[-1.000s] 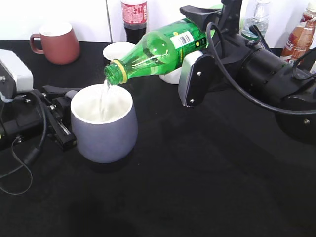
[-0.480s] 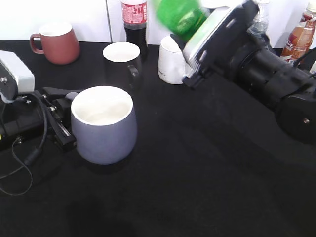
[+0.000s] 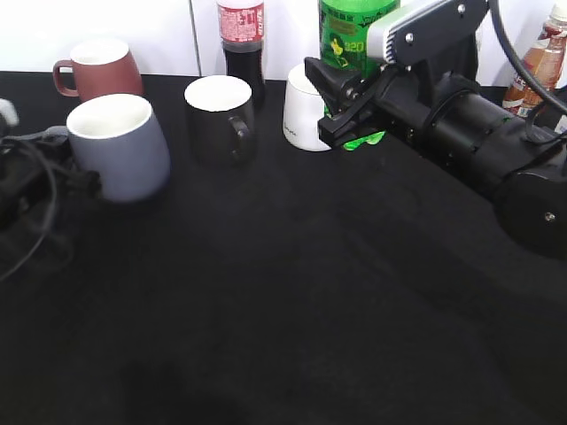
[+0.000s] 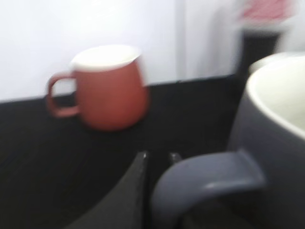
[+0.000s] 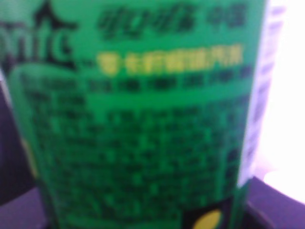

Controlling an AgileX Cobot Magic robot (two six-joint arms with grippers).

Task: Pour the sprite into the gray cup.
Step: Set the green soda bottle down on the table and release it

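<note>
The gray cup [image 3: 120, 146] is at the left, tilted a little, with its handle toward my left gripper [image 3: 71, 173], which is blurred. In the left wrist view the left gripper [image 4: 157, 160] is shut on the cup's loop handle [image 4: 205, 179], beside the cup body [image 4: 276, 138]. The sprite [image 3: 350, 35] stands upright at the back, held in my right gripper [image 3: 341, 102], which is shut round its lower part. Its green label [image 5: 143, 119] fills the right wrist view and the fingers show at the bottom corners.
A black mug [image 3: 221, 115] and a white mug [image 3: 303, 111] stand at the back middle. A cola bottle [image 3: 241, 35] is behind them. A reddish-brown mug [image 3: 97, 71] is at the back left, also in the left wrist view [image 4: 107, 86]. More bottles [image 3: 536, 62] stand far right.
The sprite went from tipped over the cup and pouring to upright, moving back and right. The gray cup moved left and back in the left gripper and now tilts.
</note>
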